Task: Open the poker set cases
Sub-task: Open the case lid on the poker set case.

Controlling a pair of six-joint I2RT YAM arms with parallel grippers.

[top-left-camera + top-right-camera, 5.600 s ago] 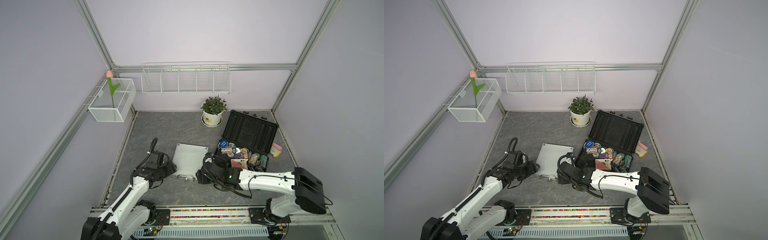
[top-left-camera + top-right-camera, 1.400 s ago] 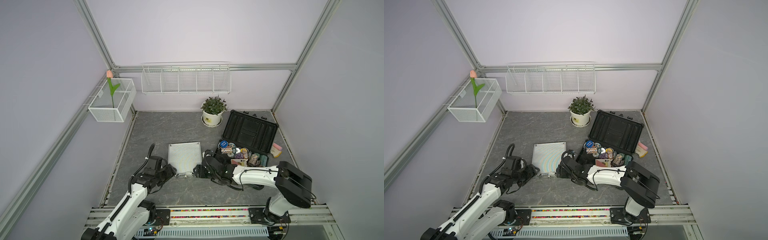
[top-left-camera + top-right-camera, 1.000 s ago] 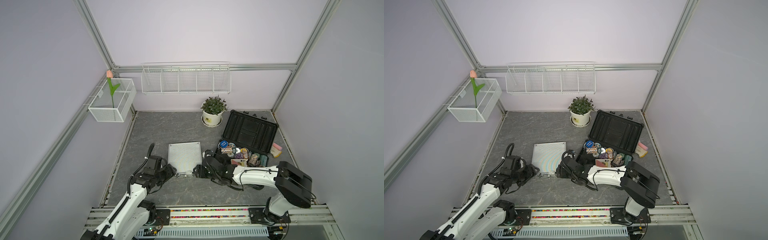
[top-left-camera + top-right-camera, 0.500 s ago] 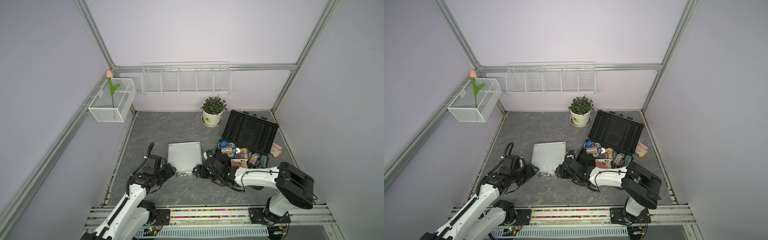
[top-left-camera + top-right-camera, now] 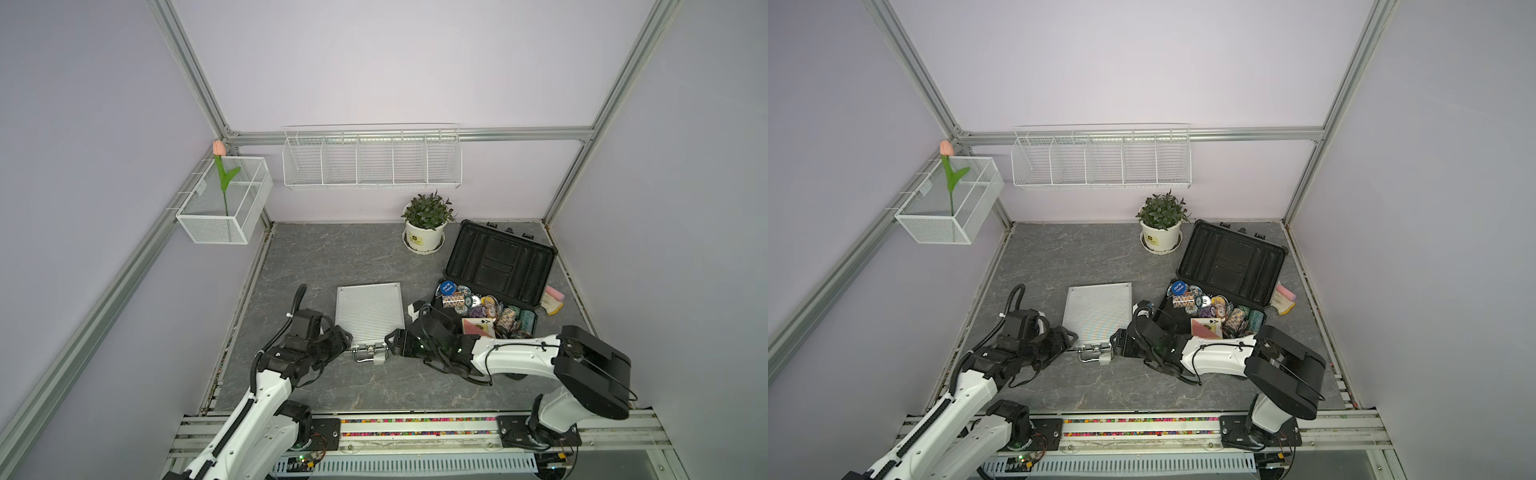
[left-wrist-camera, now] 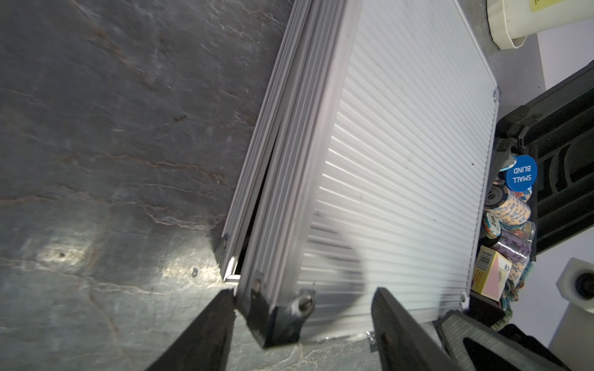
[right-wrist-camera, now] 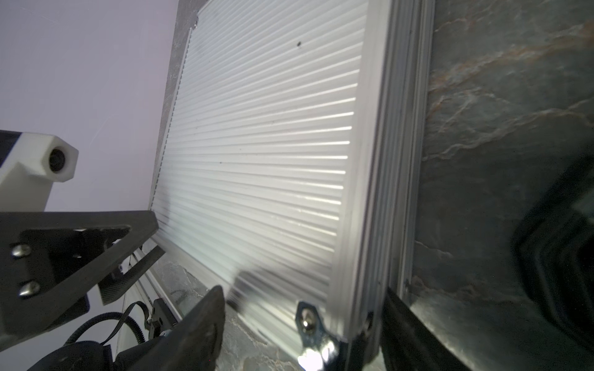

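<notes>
The silver ribbed case (image 5: 369, 311) (image 5: 1096, 309) lies flat mid-table, its handle (image 5: 368, 355) toward the front. In the left wrist view a narrow dark gap shows between its lid (image 6: 401, 144) and base at one front corner. My left gripper (image 5: 347, 338) (image 6: 302, 295) stands open astride that front-left corner. At the front-right corner my right gripper (image 5: 390, 343) (image 7: 303, 290) is also open, with the case (image 7: 263, 144) between its fingers. The dark case (image 5: 498, 262) (image 5: 1229, 262) stands open at the right, full of poker chips (image 5: 478, 305).
A potted plant (image 5: 426, 224) stands at the back, just left of the dark case's lid. Small pink and yellow items (image 5: 552, 299) lie by the right wall. Wire baskets (image 5: 372, 160) hang on the back and left walls. The arms' rail (image 5: 415, 428) runs along the front edge.
Since the earliest frames the silver case has turned square and slid left, and both grippers have closed in on its front corners. Over the last second little moved except the case's handle, which swung out toward the front.
</notes>
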